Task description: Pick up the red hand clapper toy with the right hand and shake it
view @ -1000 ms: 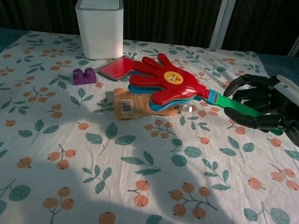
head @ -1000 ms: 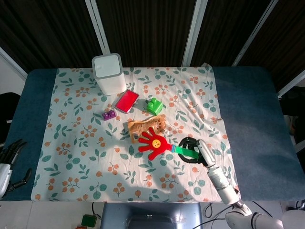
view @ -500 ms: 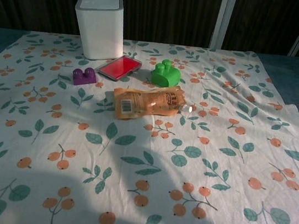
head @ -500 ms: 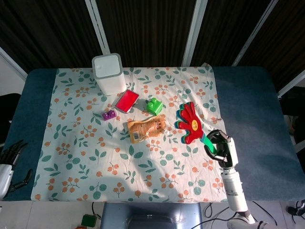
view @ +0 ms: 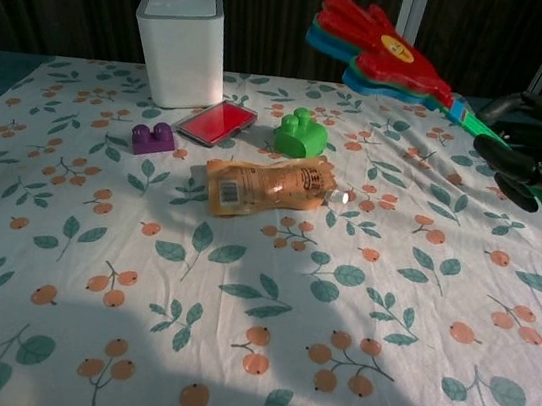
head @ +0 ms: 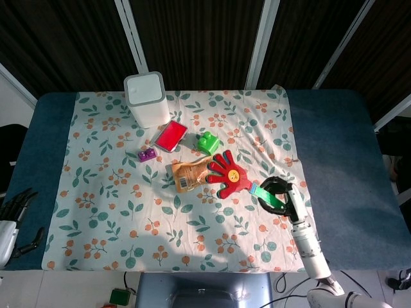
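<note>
The red hand clapper toy has a yellow face sticker, blue and green layers under the red one, and a green handle. My right hand grips that handle and holds the toy in the air above the cloth, its palm end pointing up and to the left. The toy hangs over the right end of the orange pouch in the head view. My left hand is held in the air off the cloth at the far left edge, fingers apart, holding nothing.
On the floral cloth stand a white box, a red flat case, a purple block, a green block and the orange pouch.
The right hand has swung the clapper down and to the left from its raised position of half a second ago; one second ago it lay lower still, over the pouch. The left hand has not moved.
</note>
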`<state>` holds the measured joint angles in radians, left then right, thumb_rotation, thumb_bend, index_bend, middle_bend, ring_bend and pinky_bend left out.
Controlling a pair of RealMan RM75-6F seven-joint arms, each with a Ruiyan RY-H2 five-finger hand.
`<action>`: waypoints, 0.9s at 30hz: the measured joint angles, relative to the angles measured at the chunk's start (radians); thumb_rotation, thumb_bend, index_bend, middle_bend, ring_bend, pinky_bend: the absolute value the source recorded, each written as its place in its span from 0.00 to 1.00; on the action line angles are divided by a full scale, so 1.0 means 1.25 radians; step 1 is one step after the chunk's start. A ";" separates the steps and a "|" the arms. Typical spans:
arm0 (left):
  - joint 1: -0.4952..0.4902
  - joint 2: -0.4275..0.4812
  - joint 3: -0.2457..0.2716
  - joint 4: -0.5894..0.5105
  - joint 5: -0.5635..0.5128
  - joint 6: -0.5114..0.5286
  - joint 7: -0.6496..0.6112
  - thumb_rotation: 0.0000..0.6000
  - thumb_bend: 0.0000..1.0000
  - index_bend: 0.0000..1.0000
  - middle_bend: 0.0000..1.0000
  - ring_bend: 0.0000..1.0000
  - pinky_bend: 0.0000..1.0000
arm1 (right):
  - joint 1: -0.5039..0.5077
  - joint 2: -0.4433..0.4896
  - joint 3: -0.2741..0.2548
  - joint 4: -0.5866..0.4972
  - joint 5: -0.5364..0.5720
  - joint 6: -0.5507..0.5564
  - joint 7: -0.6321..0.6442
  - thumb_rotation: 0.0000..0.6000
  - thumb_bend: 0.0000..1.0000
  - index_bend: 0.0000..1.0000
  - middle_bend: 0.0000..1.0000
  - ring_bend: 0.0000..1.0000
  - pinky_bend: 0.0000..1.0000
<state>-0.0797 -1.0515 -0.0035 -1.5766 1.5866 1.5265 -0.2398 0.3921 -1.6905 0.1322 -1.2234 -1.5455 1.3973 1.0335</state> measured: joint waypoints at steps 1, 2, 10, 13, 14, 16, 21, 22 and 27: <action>0.000 0.000 0.000 0.000 0.000 0.001 -0.002 1.00 0.42 0.00 0.00 0.00 0.13 | 0.005 -0.004 -0.002 0.007 0.000 -0.010 -0.041 1.00 0.65 0.95 0.81 0.99 1.00; 0.000 0.001 -0.001 0.000 -0.001 0.001 -0.003 1.00 0.42 0.00 0.00 0.00 0.13 | 0.010 -0.009 -0.004 0.014 -0.001 -0.020 -0.084 1.00 0.65 0.95 0.81 0.99 1.00; -0.001 0.007 -0.007 -0.003 -0.016 -0.005 -0.013 1.00 0.42 0.00 0.00 0.00 0.13 | 0.045 -0.052 -0.016 0.070 0.000 -0.083 -0.275 1.00 0.69 0.95 0.81 0.98 1.00; -0.001 0.008 -0.005 -0.002 -0.012 -0.006 -0.013 1.00 0.42 0.00 0.00 0.00 0.13 | 0.053 -0.057 -0.019 0.079 0.001 -0.095 -0.256 1.00 0.69 0.94 0.81 0.96 1.00; -0.001 0.008 -0.005 -0.002 -0.015 -0.008 -0.013 1.00 0.42 0.00 0.00 0.00 0.13 | 0.056 -0.058 -0.021 0.085 0.000 -0.099 -0.256 1.00 0.69 0.92 0.81 0.94 1.00; -0.003 0.008 -0.008 -0.002 -0.026 -0.017 -0.014 1.00 0.42 0.00 0.00 0.00 0.13 | 0.065 -0.064 -0.026 0.102 0.000 -0.119 -0.278 1.00 0.69 0.87 0.81 0.90 1.00; -0.004 0.009 -0.009 -0.004 -0.026 -0.018 -0.015 1.00 0.42 0.00 0.00 0.00 0.13 | 0.091 -0.092 -0.034 0.164 0.003 -0.169 -0.379 1.00 0.63 0.55 0.62 0.64 0.83; -0.004 0.010 -0.009 -0.004 -0.026 -0.017 -0.016 1.00 0.42 0.00 0.00 0.00 0.13 | 0.095 -0.098 -0.035 0.174 0.004 -0.176 -0.388 1.00 0.58 0.49 0.59 0.60 0.80; -0.003 0.009 -0.010 0.002 -0.023 -0.011 -0.028 1.00 0.42 0.00 0.00 0.00 0.13 | 0.103 -0.097 -0.037 0.183 0.013 -0.192 -0.395 1.00 0.27 0.19 0.43 0.42 0.65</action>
<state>-0.0829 -1.0399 -0.0166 -1.5739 1.5582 1.5133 -0.2748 0.5207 -1.8122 0.0865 -0.9952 -1.5296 1.1577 0.5394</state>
